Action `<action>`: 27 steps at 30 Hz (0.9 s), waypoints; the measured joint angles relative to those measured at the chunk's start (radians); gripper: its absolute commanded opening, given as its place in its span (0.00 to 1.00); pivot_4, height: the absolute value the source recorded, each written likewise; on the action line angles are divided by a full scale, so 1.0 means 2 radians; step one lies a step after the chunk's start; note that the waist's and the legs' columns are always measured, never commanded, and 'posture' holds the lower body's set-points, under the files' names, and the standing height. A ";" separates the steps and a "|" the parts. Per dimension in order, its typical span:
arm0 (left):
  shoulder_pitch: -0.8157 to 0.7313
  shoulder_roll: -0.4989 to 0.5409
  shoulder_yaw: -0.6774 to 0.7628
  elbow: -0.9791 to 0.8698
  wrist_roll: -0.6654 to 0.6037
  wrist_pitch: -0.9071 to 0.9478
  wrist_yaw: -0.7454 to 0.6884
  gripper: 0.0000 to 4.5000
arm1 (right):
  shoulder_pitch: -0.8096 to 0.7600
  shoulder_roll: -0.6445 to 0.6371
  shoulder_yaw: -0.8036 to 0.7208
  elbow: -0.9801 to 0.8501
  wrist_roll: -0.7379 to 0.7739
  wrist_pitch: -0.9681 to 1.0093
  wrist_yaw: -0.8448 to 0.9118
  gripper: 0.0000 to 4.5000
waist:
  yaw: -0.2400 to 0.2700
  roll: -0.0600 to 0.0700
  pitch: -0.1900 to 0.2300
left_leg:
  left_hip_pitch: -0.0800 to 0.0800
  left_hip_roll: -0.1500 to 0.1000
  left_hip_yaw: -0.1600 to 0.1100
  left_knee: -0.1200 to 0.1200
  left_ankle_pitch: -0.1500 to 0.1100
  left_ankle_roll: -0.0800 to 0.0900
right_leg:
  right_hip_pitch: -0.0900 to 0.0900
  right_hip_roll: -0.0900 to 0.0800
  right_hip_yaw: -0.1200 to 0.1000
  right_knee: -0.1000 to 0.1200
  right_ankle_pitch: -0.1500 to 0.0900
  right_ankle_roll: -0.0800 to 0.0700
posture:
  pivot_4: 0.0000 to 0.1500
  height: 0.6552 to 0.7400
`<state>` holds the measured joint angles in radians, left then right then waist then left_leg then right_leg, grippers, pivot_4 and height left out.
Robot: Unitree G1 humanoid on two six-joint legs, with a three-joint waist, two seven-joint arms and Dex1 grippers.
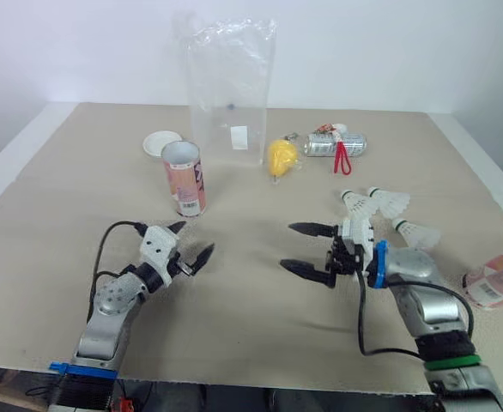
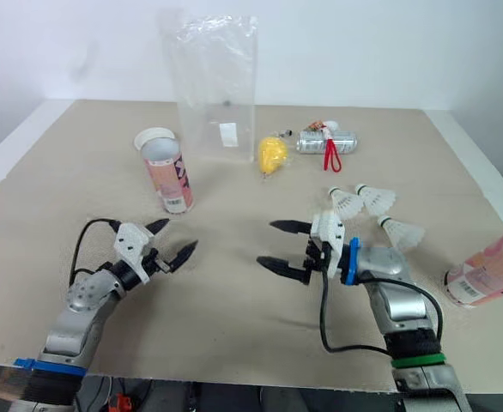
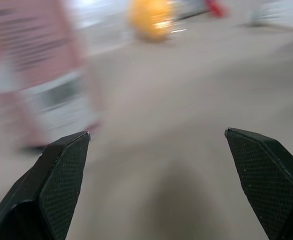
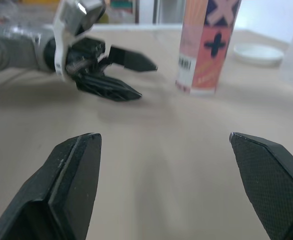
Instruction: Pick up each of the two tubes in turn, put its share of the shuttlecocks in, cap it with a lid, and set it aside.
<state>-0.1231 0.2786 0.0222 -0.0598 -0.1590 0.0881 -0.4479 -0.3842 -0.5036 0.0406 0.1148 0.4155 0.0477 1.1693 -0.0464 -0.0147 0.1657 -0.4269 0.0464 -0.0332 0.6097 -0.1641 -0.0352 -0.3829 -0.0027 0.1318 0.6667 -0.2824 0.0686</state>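
Far left of the beige table: white round lid. Just beside it stands an upright, open-topped pink cardboard tube. The left gripper is low near the tube's base, not touching it, jaws wide and empty. The right gripper is mid-table, jaws wide and empty. Three white feathered shuttlecocks lie loose beside its wrist. A second pink tube stands upright at the right edge.

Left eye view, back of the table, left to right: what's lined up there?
White round lid → clear plastic bag → yellow rounded object → silver can lying on its side.
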 measured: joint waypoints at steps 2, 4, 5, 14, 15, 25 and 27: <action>-0.003 -0.015 0.009 0.003 0.001 0.019 0.029 1.00 | -0.013 0.008 0.001 0.016 -0.006 -0.002 0.000 0.98 | 0.001 0.000 0.000 | 0.000 0.000 0.000 0.001 0.000 0.000 | 0.000 0.000 0.000 0.000 0.000 0.000 | 1.00 1.00; -0.013 -0.019 0.011 0.010 0.001 0.032 0.047 1.00 | -0.020 0.012 0.002 0.032 -0.010 -0.005 0.001 0.98 | 0.001 0.000 0.000 | -0.001 0.000 0.000 0.001 0.000 0.000 | 0.000 0.000 0.000 0.000 0.000 0.000 | 1.00 1.00; -0.018 -0.021 0.012 0.012 0.001 0.035 0.051 1.00 | -0.022 0.013 0.002 0.036 -0.012 -0.005 0.001 0.98 | 0.001 0.000 0.000 | -0.001 0.000 0.000 0.001 0.000 0.000 | 0.000 0.000 0.000 0.000 0.000 0.000 | 1.00 1.00; -0.122 -0.031 0.012 0.142 0.008 0.012 0.066 1.00 | -0.053 0.025 0.003 0.073 -0.036 -0.020 -0.009 0.98 | 0.000 0.000 0.000 | 0.000 0.000 0.000 0.001 0.001 -0.001 | 0.000 0.000 0.000 0.000 0.001 0.001 | 1.00 1.00; -0.135 -0.030 0.012 0.159 0.012 0.007 0.066 1.00 | -0.053 0.026 0.003 0.073 -0.038 -0.020 -0.010 0.98 | 0.000 0.000 0.000 | 0.000 0.000 -0.001 0.001 0.001 -0.001 | 0.000 0.001 0.000 0.000 0.002 0.001 | 1.00 1.00; -0.235 -0.028 0.011 0.313 0.021 -0.046 0.048 1.00 | -0.049 0.025 0.011 0.052 -0.052 -0.016 -0.030 0.98 | 0.000 0.000 0.000 | 0.000 0.000 -0.001 0.001 0.001 -0.001 | 0.000 0.001 0.000 0.000 0.002 0.001 | 1.00 1.00; -0.261 -0.026 0.014 0.353 0.020 -0.056 0.042 1.00 | -0.049 0.025 0.011 0.048 -0.053 -0.016 -0.032 0.98 | 0.000 0.000 0.000 | 0.000 0.000 -0.001 0.001 0.002 -0.001 | 0.000 0.001 0.000 0.000 0.002 0.002 | 1.00 1.00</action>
<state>-0.6458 0.2265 0.0510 0.6471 -0.1184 -0.0241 -0.3636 -0.4829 -0.4530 0.0625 0.2111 0.3097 0.0153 1.1048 -0.0460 -0.0150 0.1658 -0.4278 0.0455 -0.0346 0.6111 -0.1605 -0.0372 -0.3829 -0.0016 0.1316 0.6665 -0.2785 0.0718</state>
